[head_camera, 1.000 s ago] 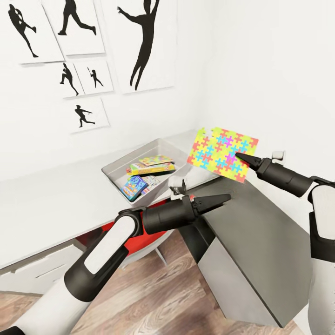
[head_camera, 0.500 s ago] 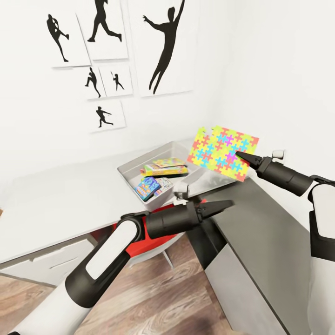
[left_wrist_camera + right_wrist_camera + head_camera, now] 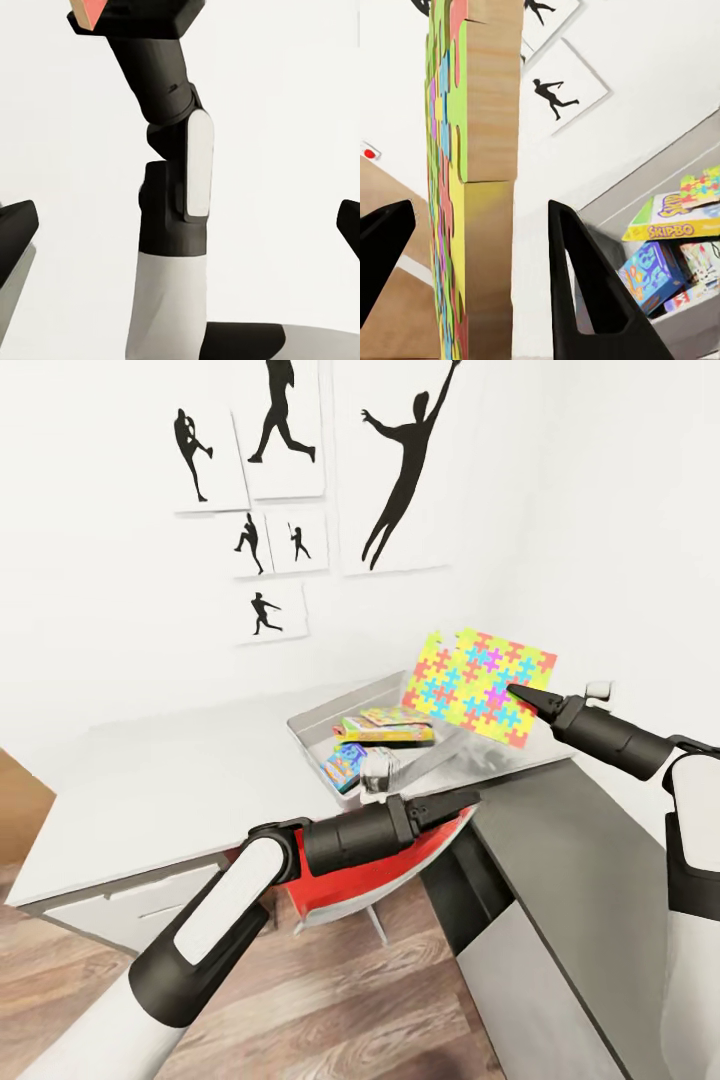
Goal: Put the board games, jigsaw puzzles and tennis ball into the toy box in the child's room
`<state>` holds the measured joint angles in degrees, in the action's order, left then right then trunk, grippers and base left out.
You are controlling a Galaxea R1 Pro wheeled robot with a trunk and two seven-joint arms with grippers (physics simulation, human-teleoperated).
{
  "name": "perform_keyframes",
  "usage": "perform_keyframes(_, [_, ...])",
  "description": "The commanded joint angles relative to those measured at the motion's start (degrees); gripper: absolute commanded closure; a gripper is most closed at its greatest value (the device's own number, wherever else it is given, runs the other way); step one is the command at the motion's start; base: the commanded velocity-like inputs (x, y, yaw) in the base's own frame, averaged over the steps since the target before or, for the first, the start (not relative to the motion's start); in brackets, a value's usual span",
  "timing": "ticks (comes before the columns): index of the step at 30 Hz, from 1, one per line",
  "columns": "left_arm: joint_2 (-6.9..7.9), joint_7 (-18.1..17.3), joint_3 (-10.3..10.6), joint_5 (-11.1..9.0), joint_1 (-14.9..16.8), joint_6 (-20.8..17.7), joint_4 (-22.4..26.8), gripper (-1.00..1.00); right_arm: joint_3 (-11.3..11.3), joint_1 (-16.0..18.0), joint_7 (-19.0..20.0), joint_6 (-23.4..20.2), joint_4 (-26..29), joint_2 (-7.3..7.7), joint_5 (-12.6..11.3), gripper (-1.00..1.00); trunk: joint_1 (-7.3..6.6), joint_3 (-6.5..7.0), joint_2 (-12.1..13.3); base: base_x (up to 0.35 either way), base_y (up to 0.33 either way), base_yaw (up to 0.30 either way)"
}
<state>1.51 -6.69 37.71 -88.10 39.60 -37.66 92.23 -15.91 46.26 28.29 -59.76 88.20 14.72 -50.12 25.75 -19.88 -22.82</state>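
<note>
Swinging leftward, the head camera has slid the whole scene to the right: the black silhouette athlete pictures and the shallow light-grey open-top toy box now sit further right in the head view, while the right arm has kept its pose. The right tool pinches the thin multicoloured jigsaw puzzle square, holding it upright in the air above the far end of the toy box; the right wrist view shows its fingers on either side of the sheet's edge. Inside the box lie flat printed board game boxes, a yellow-green one over a blue one. The box rests on the light grey part of the L-shaped surface, beside the dark grey section. The left tool hangs empty in front of the surface's edge, fingers spread apart in the left wrist view, above a red chair.
</note>
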Motion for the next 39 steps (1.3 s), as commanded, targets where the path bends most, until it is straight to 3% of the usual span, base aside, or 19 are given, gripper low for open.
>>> perform_keyframes(1, [0.12,-0.2,-0.1,-0.1,0.0,-0.1,0.0,-1.0,-0.1,0.1,0.5,-0.2,0.0,0.03,0.5,1.0,0.03,-0.02,-0.1,0.0,0.0,0.211])
perform_keyframes(11, [1.38,-0.3,-0.6,-0.1,-0.3,0.0,0.0,-1.0,-0.1,1.3,0.5,-0.2,0.1,0.11,0.5,1.0,0.03,0.6,-0.1,0.0,0.0,0.217])
perform_keyframes(14, [3.13,-0.8,-2.3,-0.1,-2.1,0.3,0.0,-1.0,-0.1,2.4,0.1,-0.2,-0.1,0.02,0.6,1.0,0.03,0.67,-0.1,0.0,0.0,0.15])
perform_keyframes(17, [5.34,-2.7,-6.0,-0.1,-4.9,0.4,0.0,-1.0,0.0,2.8,-1.0,-0.2,-0.2,-0.04,0.7,1.0,0.03,0.7,-0.1,0.0,0.0,0.08])
perform_keyframes(19, [7.69,-4.6,-9.2,-0.1,-7.4,0.5,0.0,-1.0,0.0,2.9,-2.2,-0.2,-0.2,-0.11,0.7,1.0,0.03,0.72,-0.1,0.0,0.0,0.045])
perform_keyframes(20, [7.69,-4.6,-9.2,-0.1,-7.4,0.5,0.0,-1.0,0.0,2.9,-2.2,-0.2,-0.2,-0.11,0.7,1.0,0.03,0.72,-0.1,0.0,0.0,0.032])
perform_keyframes(25, [14.27,-10.7,-18.3,-0.1,-13.7,0.6,0.0,-1.0,0.2,3.1,-4.3,-0.2,-0.3,0.05,0.6,1.0,0.03,0.74,-0.1,0.0,0.0,0.022])
perform_keyframes(28, [16.89,-15.0,-23.4,-0.1,-16.8,0.7,0.0,-1.0,0.3,3.5,-4.8,-0.2,-0.4,0.25,0.6,1.0,0.03,0.74,-0.1,0.0,0.0,0.009])
perform_keyframes(33, [19.61,-20.4,-30.9,-0.1,-21.0,0.7,0.0,-1.0,3.2,5.6,-5.1,-0.2,-0.9,0.48,0.5,1.0,0.03,0.74,-0.1,0.0,0.0,0.004])
perform_keyframes(39, [21.47,-23.0,-35.7,-0.1,-23.6,0.6,0.0,-1.0,9.6,6.9,-5.0,-0.2,-2.7,3.06,-1.5,1.0,0.03,0.74,-0.1,0.0,0.0,0.001])
